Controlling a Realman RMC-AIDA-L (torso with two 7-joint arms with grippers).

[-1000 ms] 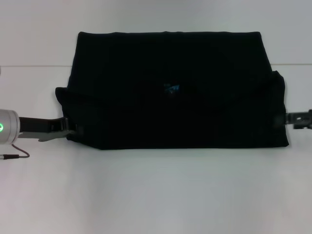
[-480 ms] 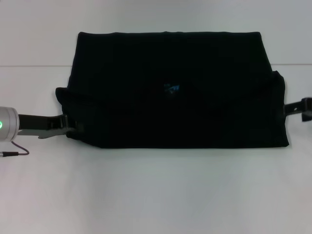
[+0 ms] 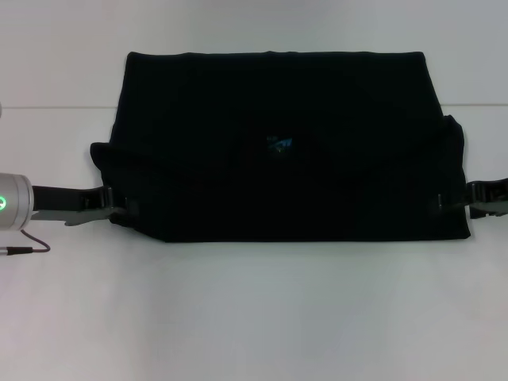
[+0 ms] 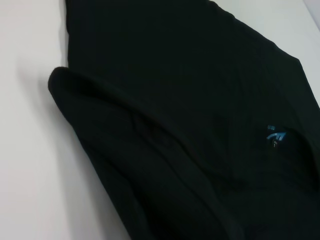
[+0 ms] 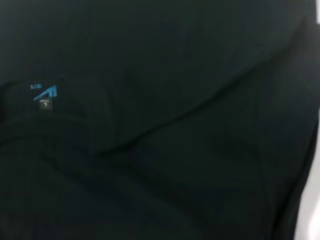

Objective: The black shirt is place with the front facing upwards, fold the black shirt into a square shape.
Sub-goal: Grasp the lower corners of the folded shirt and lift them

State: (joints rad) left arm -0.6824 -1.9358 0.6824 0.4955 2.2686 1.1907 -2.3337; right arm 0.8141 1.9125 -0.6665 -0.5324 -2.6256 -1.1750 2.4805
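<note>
Black, soft fabric is filling most of what we are seeing: the black shirt (image 3: 282, 147) is lying flat on the white table (image 3: 254, 317), already folded into a wide band with a straight far edge and a straight near edge. Its surface is looking matte and smooth, with a few shallow diagonal creases and a folded flap running across it. A small blue neck label (image 3: 279, 144) is showing near the middle, and both wrist views are catching it too (image 4: 275, 135) (image 5: 45, 93).

We are seeing the left claw (image 3: 119, 208) reaching in low over the table and touching the shirt's left end near its near corner, where the cloth is bulging into a rounded lobe. The right claw (image 3: 446, 200) is lying at the shirt's right end, its tips over the dark edge. We cannot tell whether either claw is clenched on the cloth or released, since black parts are merging with black fabric.

A thin cable (image 3: 24, 248) is trailing on the table beside the left arm.
</note>
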